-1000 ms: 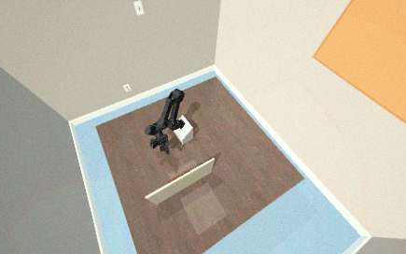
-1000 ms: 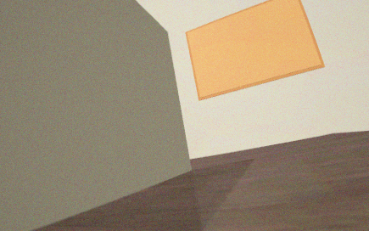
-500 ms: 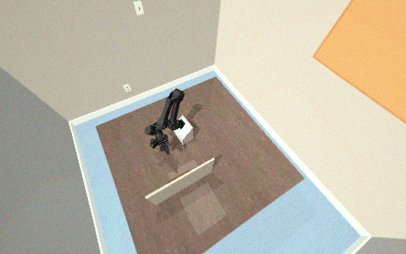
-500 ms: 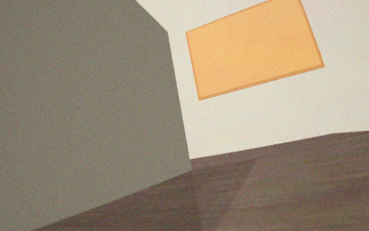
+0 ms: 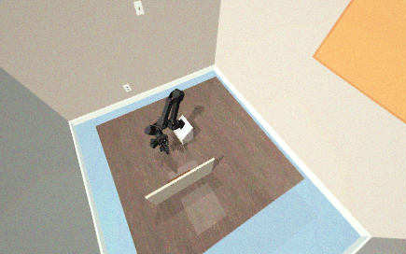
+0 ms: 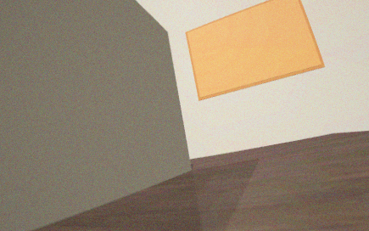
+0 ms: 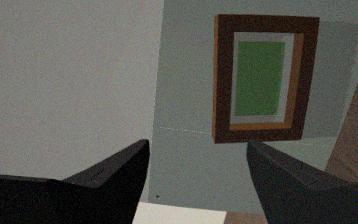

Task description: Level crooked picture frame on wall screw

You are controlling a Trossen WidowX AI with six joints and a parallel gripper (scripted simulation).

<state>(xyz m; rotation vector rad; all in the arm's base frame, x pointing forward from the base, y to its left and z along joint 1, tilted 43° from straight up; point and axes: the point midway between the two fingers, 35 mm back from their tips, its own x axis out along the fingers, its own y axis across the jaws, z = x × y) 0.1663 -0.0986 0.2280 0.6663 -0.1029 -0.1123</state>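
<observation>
The picture frame [image 7: 224, 80] [image 5: 179, 176] has a dark brown border and a green picture. It is on the face of an upright pale panel [image 7: 187, 90] [image 5: 188, 181], right of centre in the wrist view and nearly edge-on in the top view. From these angles I cannot tell how far it tilts; its screw and notched strip are hidden. My gripper [image 7: 198, 147] [image 5: 161, 148] is open and empty, held away from the panel. The frame shows beyond the fingertips, mostly above the right finger in the wrist view. The exterior view shows neither frame nor gripper.
The black arm [image 5: 166, 112] stands by a white block [image 5: 187, 133] on the brown floor [image 5: 253, 159]. The panel stands across the floor from the arm. A large orange rectangle [image 5: 379, 61] [image 6: 255, 51] is on a far room wall. A grey wall [image 6: 81, 98] fills the left of the exterior view.
</observation>
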